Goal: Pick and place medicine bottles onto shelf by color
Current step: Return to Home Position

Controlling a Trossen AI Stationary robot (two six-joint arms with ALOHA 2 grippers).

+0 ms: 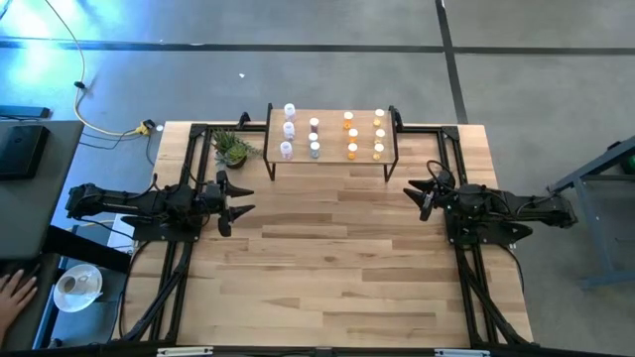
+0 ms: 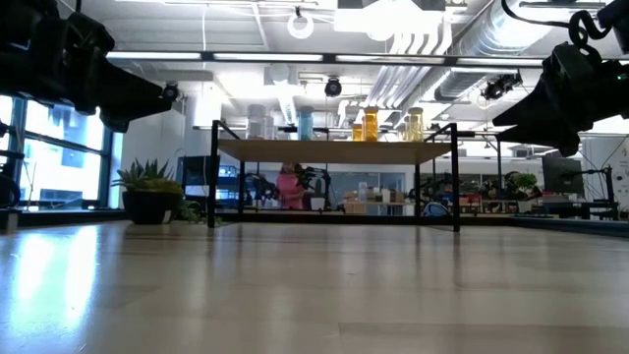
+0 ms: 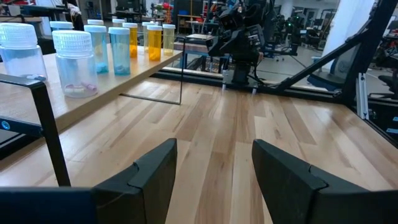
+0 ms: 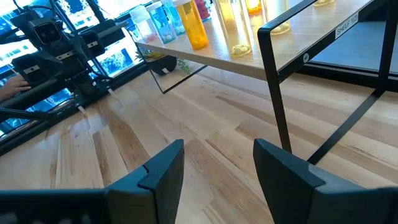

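Green potted plant [image 1: 232, 149] sits beside the shelf [image 1: 332, 134]; left gripper [image 1: 246, 198] and right gripper [image 1: 415, 195] gape empty.

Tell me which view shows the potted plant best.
The low view: the potted plant stands in profile, dark pot and spiky leaves, beside the shelf. The high view shows mostly leaves from above. The right wrist view catches part of it past the shelf; the left wrist view, nothing.
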